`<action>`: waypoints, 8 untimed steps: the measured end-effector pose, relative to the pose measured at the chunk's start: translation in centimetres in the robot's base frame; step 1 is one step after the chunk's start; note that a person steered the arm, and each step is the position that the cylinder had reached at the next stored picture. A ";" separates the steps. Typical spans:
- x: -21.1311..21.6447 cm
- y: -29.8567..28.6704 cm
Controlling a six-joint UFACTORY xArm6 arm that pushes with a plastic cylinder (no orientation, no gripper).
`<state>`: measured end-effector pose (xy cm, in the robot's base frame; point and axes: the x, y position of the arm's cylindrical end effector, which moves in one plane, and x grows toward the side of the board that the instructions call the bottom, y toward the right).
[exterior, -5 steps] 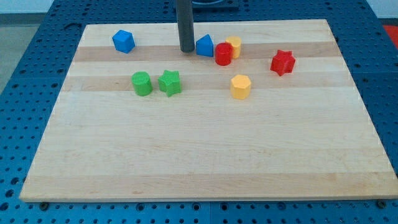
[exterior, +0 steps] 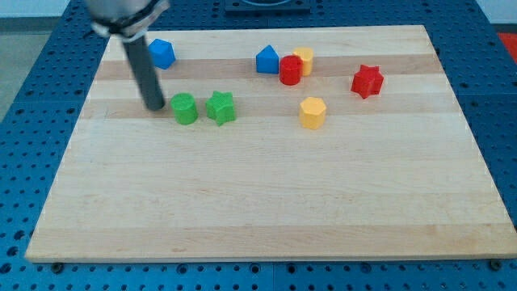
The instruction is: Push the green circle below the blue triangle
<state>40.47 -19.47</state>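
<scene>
The green circle (exterior: 185, 108) lies on the wooden board (exterior: 266, 202) left of centre, right beside a green star (exterior: 220, 107). The blue triangle (exterior: 266, 60) lies near the view's top, up and to the right of the circle, with a red cylinder (exterior: 290, 70) against its right side. My tip (exterior: 155, 107) rests on the board just left of the green circle, a small gap between them.
A blue cube-like block (exterior: 162, 53) lies near the top left, just right of the rod. A yellow block (exterior: 304, 59) sits behind the red cylinder. A yellow hexagon (exterior: 312, 112) and a red star (exterior: 367, 81) lie to the right.
My tip has moved from just left of the blue triangle down and to the view's left, to the left side of the green circle. No block has moved.
</scene>
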 end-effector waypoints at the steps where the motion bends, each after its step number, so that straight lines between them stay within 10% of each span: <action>1: 2.5 0.1; 4: -1.5 9.0; 8: -2.7 7.2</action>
<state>37.75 -12.28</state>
